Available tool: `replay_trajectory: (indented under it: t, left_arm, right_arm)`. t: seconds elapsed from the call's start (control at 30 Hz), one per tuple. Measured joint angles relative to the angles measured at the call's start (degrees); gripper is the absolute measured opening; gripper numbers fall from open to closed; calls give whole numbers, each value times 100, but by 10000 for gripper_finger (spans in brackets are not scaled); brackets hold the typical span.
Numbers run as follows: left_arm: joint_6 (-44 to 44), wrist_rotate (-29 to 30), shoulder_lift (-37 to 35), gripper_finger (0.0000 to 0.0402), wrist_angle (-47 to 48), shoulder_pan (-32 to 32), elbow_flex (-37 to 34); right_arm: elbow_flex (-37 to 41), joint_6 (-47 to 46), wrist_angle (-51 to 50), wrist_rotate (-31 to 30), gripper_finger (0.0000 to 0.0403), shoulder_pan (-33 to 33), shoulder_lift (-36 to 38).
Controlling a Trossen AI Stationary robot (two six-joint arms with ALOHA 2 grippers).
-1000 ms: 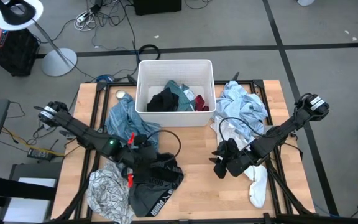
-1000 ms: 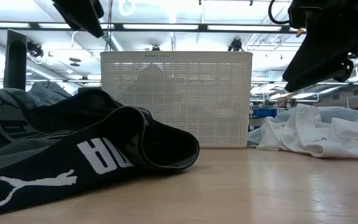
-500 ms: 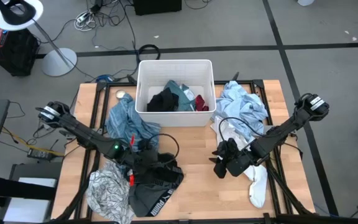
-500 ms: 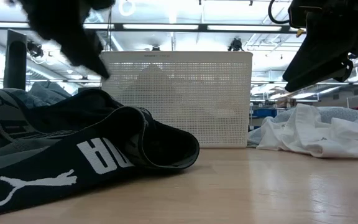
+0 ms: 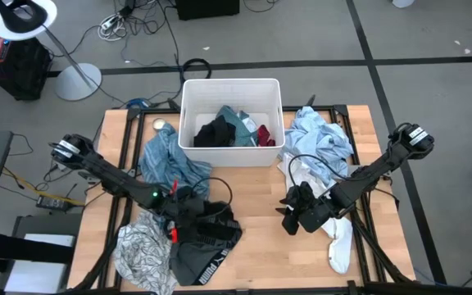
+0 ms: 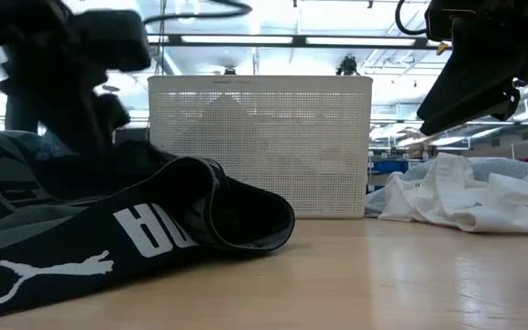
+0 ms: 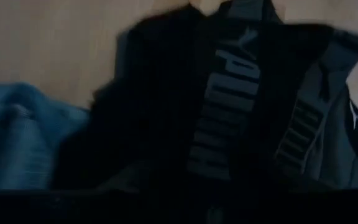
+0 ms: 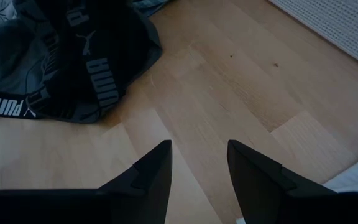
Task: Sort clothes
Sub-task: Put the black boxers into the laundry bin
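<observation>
Black and grey Puma shorts [image 5: 207, 239] lie bunched at the near left of the table, and they fill the left wrist view [image 7: 229, 106]. My left gripper [image 5: 197, 211] hangs low right over their far part [image 6: 71, 92]; I cannot tell whether it touches them. A teal shirt [image 5: 166, 160] lies beyond the shorts, and a white-grey patterned top [image 5: 142, 250] to their left. My right gripper [image 8: 197, 168] stands open above bare wood at the table's middle right [image 5: 289, 215], nothing between its fingers.
A white tub [image 5: 231, 121] at the far middle holds black, teal and red garments. Light-blue shirts [image 5: 322, 139] and a white garment [image 5: 306, 172] are piled at the far right. A white sock [image 5: 340, 246] lies near the right front edge. Bare wood shows between the arms.
My left gripper has come down from well above the table to just over the black Puma shorts and has tipped a little. The shorts and the other clothes lie as before.
</observation>
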State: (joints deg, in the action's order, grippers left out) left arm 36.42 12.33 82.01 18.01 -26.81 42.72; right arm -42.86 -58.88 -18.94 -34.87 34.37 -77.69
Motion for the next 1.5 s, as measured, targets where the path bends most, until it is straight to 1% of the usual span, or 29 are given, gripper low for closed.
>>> replay_trajectory:
  t: [0.1,0.17,0.23,0.37,0.53,0.57,0.63,0.73,0.77,0.8,0.9,1.07,1.33,1.5]
  left_arm:
    - [19,-494,212,167,-169,2,-40]
    - [1,-582,385,167,-248,0,-38]
    - [-2,-478,570,167,-234,0,-36]
    - [-128,-84,954,167,-222,7,-13]
    - [-151,52,1324,165,-453,87,13]
    - [-142,66,1345,159,-504,99,16]
    - [-137,101,1364,128,-556,129,66]
    - [-290,177,1265,43,-457,136,245]
    - [-356,197,1226,24,-393,136,306]
    - [-418,261,1197,17,-326,135,378]
    - [-490,481,1103,13,65,138,747]
    - [-766,733,1094,5,1127,135,1482]
    - [-1205,1434,1092,2,2482,158,2794]
    - [-1329,1674,1087,1,3416,319,3666]
  right_arm:
    - [0,1,1,0,155,0,0]
    - [-1,-1,-1,0,155,0,0]
    - [0,0,-2,-4,155,0,0]
    - [-1,-1,-2,-7,153,0,0]
    - [-1,3,-2,-27,153,0,0]
    - [-1,4,-2,-28,153,0,0]
    - [-1,6,-2,-28,151,0,0]
    - [-1,6,-1,-28,150,0,0]
    - [-1,6,1,-28,150,0,0]
    - [-1,6,0,-28,150,0,0]
    - [1,6,2,-28,150,0,0]
    - [-1,8,1,-26,150,0,0]
    - [-1,8,0,-26,150,0,0]
    - [-1,10,0,-24,150,0,0]
